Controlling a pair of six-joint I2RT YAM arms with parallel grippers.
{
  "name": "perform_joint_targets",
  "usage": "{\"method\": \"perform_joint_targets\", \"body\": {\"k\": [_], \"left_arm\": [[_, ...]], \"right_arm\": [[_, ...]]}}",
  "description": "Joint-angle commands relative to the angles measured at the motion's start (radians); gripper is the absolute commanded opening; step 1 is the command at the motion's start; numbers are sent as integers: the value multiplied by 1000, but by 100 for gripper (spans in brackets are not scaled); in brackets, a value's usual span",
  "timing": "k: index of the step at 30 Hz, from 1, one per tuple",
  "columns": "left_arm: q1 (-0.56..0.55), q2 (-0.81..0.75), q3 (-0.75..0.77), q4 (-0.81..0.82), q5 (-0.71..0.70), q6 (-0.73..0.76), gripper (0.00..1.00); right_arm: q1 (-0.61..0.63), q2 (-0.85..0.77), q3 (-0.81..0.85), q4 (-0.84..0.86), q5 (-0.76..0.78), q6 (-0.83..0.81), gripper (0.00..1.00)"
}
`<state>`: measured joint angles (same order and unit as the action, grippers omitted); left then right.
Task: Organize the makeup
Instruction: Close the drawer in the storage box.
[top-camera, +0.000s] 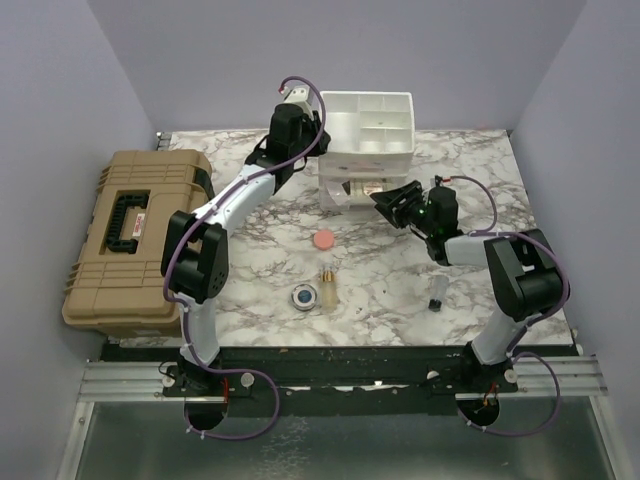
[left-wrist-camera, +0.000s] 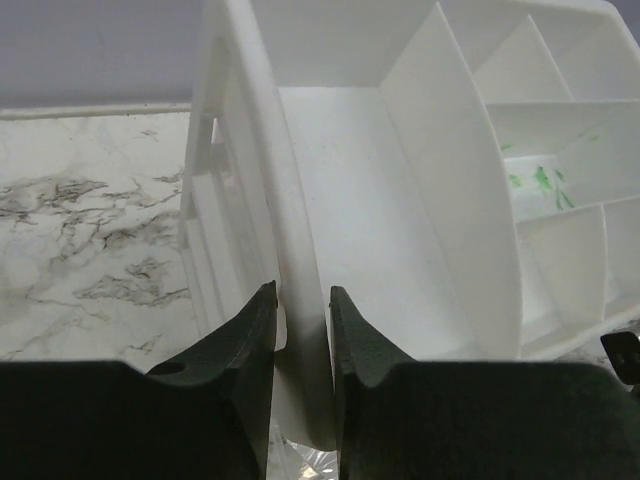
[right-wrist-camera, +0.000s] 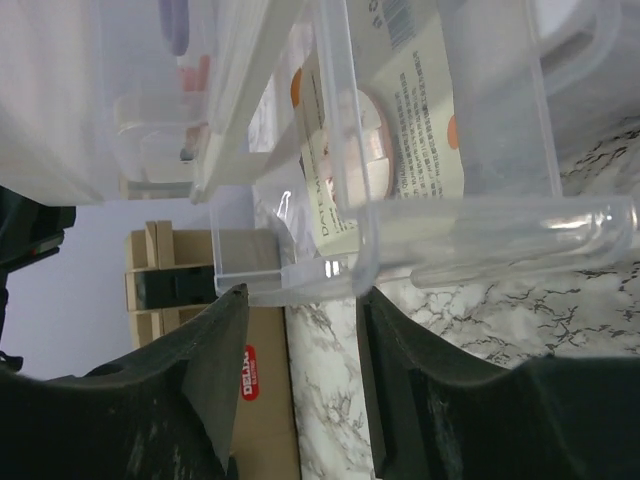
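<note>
The left gripper (left-wrist-camera: 300, 300) is pinching the white organizer's (left-wrist-camera: 350, 170) side wall. The right gripper (right-wrist-camera: 298, 300) is hanging with jaws apart by the clear drawer (right-wrist-camera: 480, 230) — the cream sachet (right-wrist-camera: 420, 120) is lying inside. The pink puff (top-camera: 323, 240) and blue compact (top-camera: 304, 296) are sitting on the table (top-camera: 380, 280).

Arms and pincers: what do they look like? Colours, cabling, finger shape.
Left arm and right arm: white links, bulky black joint housings, a purple cable looping along each. Left pincer and right pincer: two dark, matte fingers tapering to blunt tips.
</note>
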<state>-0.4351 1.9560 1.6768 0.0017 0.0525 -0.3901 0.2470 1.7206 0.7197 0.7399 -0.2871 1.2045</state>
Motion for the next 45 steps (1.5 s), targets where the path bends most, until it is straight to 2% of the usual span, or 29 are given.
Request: {"method": "perform_joint_targets", "body": {"k": [1, 9, 21, 33, 40, 45], "left_arm": [[-4, -21, 16, -84, 44, 28, 21], [-8, -38, 6, -114, 108, -24, 15], [-33, -105, -65, -118, 62, -169, 4], [-77, -166, -149, -102, 32, -260, 4], [-120, -153, -122, -90, 32, -289, 4], [-137, -126, -117, -71, 24, -333, 4]], "right_arm": [[-6, 40, 31, 87, -37, -18, 48], [-10, 8, 37, 13, -31, -63, 49], [-12, -40, -14, 70, -20, -129, 51], [-28, -19, -53, 252, -75, -154, 57], [-60, -44, -35, 201, -9, -216, 57], [-125, 5, -2, 201, -91, -203, 56]]}}
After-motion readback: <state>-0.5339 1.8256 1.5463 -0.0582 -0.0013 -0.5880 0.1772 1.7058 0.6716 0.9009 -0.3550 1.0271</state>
